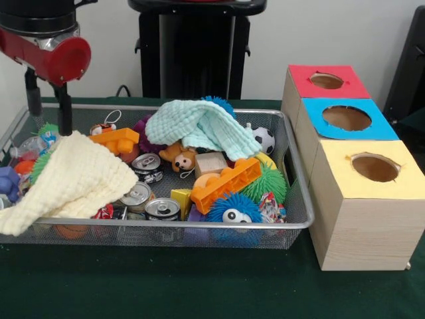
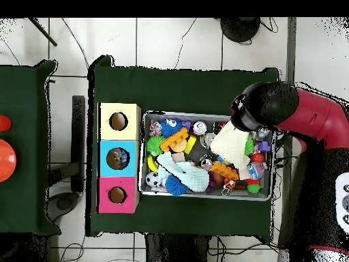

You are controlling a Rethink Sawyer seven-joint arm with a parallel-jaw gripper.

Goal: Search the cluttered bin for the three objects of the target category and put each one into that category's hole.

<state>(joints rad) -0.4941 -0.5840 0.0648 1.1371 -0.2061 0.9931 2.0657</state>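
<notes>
A wire bin (image 1: 219, 226) holds a jumble of toys. Three drink cans (image 1: 146, 166) (image 1: 136, 196) (image 1: 163, 209) lie near its middle front. Around them are an orange brick (image 1: 226, 183), a teddy toy (image 1: 178, 157), a soccer ball (image 1: 264, 139) and spiky balls (image 1: 265, 183). A cream cloth (image 1: 73, 179) covers the left part and a mint cloth (image 1: 199, 126) the back. My gripper (image 1: 48, 125) hangs open over the bin's near left part, above the cream cloth, holding nothing. In the overhead view the arm (image 2: 272, 109) ends over the bin's upper right corner.
Three wooden boxes with round holes stand to the right of the bin: red top (image 1: 325, 81), blue top (image 1: 345, 118), yellow top (image 1: 375, 167). From above, the blue box (image 2: 117, 158) shows something inside its hole. Green cloth covers the table (image 1: 199, 279).
</notes>
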